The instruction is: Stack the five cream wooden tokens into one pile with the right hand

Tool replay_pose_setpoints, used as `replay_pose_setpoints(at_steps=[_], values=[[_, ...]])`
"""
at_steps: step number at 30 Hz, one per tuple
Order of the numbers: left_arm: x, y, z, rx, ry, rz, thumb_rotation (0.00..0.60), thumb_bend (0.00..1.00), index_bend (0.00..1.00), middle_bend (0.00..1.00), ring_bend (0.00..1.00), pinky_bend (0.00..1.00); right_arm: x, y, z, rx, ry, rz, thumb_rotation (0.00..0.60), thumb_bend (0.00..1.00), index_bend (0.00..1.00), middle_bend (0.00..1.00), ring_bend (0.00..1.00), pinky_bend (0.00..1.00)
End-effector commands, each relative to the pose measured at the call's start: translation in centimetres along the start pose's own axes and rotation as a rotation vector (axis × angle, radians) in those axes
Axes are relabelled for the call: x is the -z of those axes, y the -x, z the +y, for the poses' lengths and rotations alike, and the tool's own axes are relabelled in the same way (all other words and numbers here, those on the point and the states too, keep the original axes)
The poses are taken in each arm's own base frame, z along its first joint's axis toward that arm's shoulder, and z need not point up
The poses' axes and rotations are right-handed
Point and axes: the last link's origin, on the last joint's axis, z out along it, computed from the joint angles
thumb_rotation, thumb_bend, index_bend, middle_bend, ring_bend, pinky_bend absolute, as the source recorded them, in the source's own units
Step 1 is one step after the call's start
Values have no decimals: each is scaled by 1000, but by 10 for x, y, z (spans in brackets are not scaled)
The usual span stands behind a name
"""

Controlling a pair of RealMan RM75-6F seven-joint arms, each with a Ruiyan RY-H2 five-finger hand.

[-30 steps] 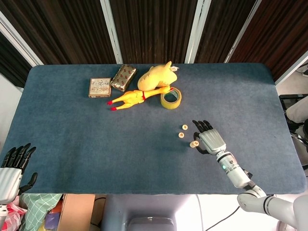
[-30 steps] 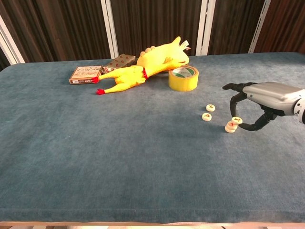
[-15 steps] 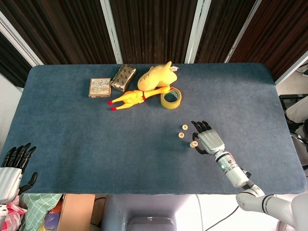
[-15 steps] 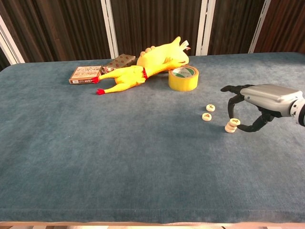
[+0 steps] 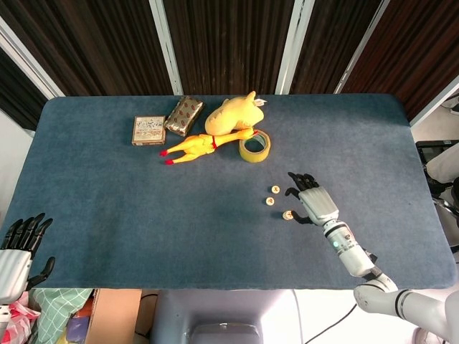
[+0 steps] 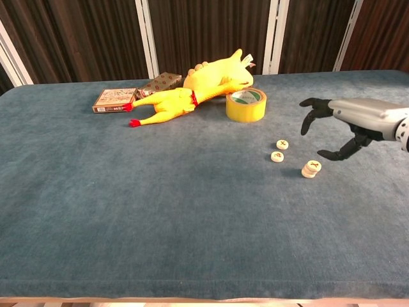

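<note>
Right hand (image 6: pixel 332 128) hovers empty, fingers spread, beside the pile (image 6: pixel 311 169), clear for reaching the loose tokens (image 6: pixel 279 150).

Bright, even overhead light falls on the blue felt-covered worktop (image 5: pixel 143 208); shadows are soft and small, focus sharp, glare absent.

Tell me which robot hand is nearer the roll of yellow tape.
Right. The right robot hand hovers just past the tape roll, toward the table's near edge by the tokens. The left robot hand hangs off the table's near-left corner, far across from the tape.
</note>
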Motion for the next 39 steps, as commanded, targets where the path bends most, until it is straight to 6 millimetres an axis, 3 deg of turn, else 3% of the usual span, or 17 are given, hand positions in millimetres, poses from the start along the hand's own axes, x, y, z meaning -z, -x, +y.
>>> replay_pose_setpoints(at_steps=[1, 9, 14, 23, 39], values=[[-1, 1, 1, -3, 3, -5, 600, 405, 0, 0, 0, 5, -15, -11, -9, -99, 16, 12, 600, 481, 481, 72, 0, 0], [-5, 3, 1, -11, -5, -12, 600, 404, 0, 0, 0, 5, -48, 1, -53, -41, -6, -36, 600, 480, 504, 72, 0, 0], [-6, 3, -2, -17, -19, -19, 600, 405, 0, 0, 0, 5, -62, 7, -68, 37, 12, -51, 600, 450, 511, 72, 0, 0], [-3, 1, -4, -13, -24, -10, 600, 406, 0, 0, 0, 5, -63, 13, -60, 171, 57, -76, 600, 419, 513, 72, 0, 0], [-5, 1, -4, -9, -22, -9, 600, 406, 0, 0, 0, 5, -67, 24, -59, 221, 62, -99, 600, 403, 534, 71, 0, 0]])
